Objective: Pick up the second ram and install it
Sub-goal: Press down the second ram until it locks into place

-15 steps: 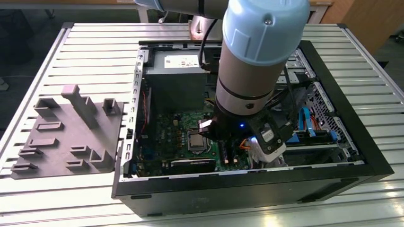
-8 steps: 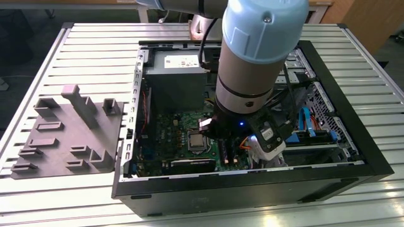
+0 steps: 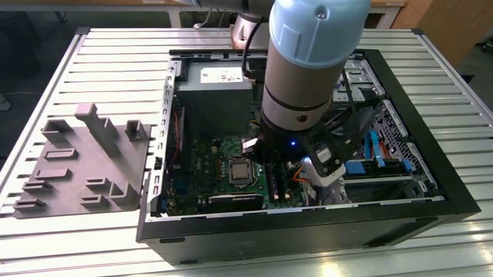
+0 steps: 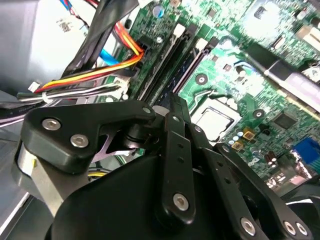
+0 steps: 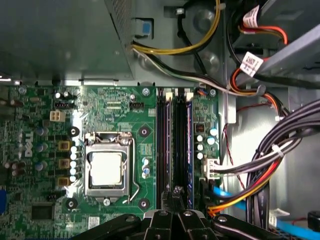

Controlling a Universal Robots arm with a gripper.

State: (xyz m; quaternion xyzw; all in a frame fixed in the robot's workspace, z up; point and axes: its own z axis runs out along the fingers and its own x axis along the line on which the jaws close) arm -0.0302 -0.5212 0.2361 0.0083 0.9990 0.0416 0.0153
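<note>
In the exterior view, the pale-blue and grey arm reached down into an open black computer case standing on a ribbed metal table. A grey moulded fixture lay beside the case. The gripper hung low over the green motherboard, just beside the square CPU socket.

In the second wrist view, the gripper's matte black bolted links ended in fingers drawn narrow. Whether they pinched anything I cannot tell. The second ram, a thin dark bluish stick, stood on edge between long black sockets beside the CPU socket, its near end under the fingertips.

In the first wrist view, the second ram ran parallel to the shiny CPU socket. Bundled cables crowded its far side, and a white barcode tag was illegible.
</note>
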